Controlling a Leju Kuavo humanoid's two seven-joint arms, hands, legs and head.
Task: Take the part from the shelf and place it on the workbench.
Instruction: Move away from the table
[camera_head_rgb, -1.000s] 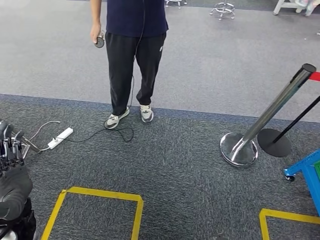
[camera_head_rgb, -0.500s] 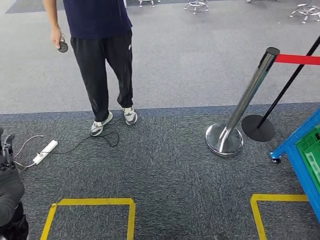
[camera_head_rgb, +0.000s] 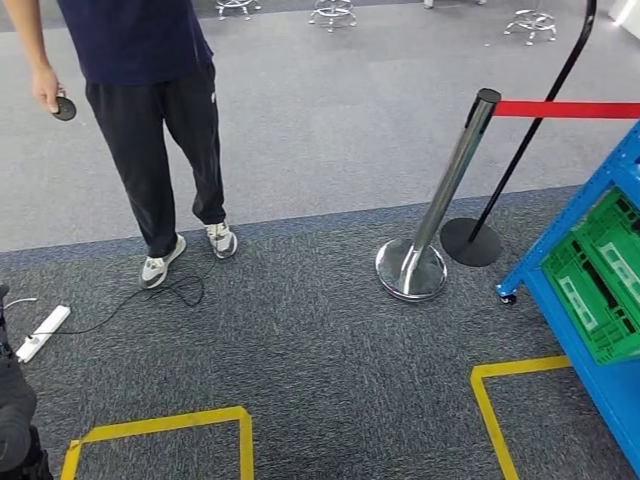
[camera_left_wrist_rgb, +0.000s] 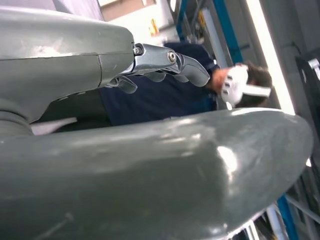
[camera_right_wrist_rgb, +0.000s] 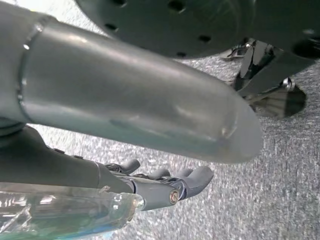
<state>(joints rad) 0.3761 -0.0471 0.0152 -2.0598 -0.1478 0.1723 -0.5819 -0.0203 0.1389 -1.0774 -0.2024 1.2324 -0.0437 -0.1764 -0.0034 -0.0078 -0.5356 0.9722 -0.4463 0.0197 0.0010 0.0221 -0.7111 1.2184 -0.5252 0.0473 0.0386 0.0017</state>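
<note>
Head view, looking down on dark grey carpet (camera_head_rgb: 317, 340).
- Blue shelf (camera_head_rgb: 558, 250) comes in at the right edge, standing on a small caster (camera_head_rgb: 509, 297).
- It carries a green slotted crate (camera_head_rgb: 604, 290). We cannot pick out the part itself; whatever lies in the crate is too indistinct to tell.
- A chrome stanchion (camera_head_rgb: 445, 190) on a round mirrored base stands near the shelf, with a red belt (camera_head_rgb: 566, 109) running from its top toward the right. A black-based post (camera_head_rgb: 472, 242) sits just beside it, between it and the shelf.
- Two yellow tape outlines lie on the carpet: one (camera_head_rgb: 162, 425) lower left, one (camera_head_rgb: 498, 375) lower right, by the foot of the shelf.
- A person (camera_head_rgb: 143, 60) in dark top and black trousers stands upper left and holds a small round black object (camera_head_rgb: 65, 108). A thin cable (camera_head_rgb: 151, 295) loops at their shoes and runs to a white power strip (camera_head_rgb: 44, 333) at the left edge.

Hands:
- Left hand (camera_left_wrist_rgb: 124, 65): fingers (camera_left_wrist_rgb: 190, 70) stretched out and lightly curved, well off the thumb, nothing between them. From the head camera, that arm is a dark mass in the lower left corner.
- Right hand (camera_right_wrist_rgb: 75, 170): hangs over the carpet, fingers (camera_right_wrist_rgb: 151, 192) extended with a gap to the thumb, nothing in their grasp.
- A clear glossy shape (camera_right_wrist_rgb: 56, 215) lies alongside the right hand; we cannot tell what it is.
</note>
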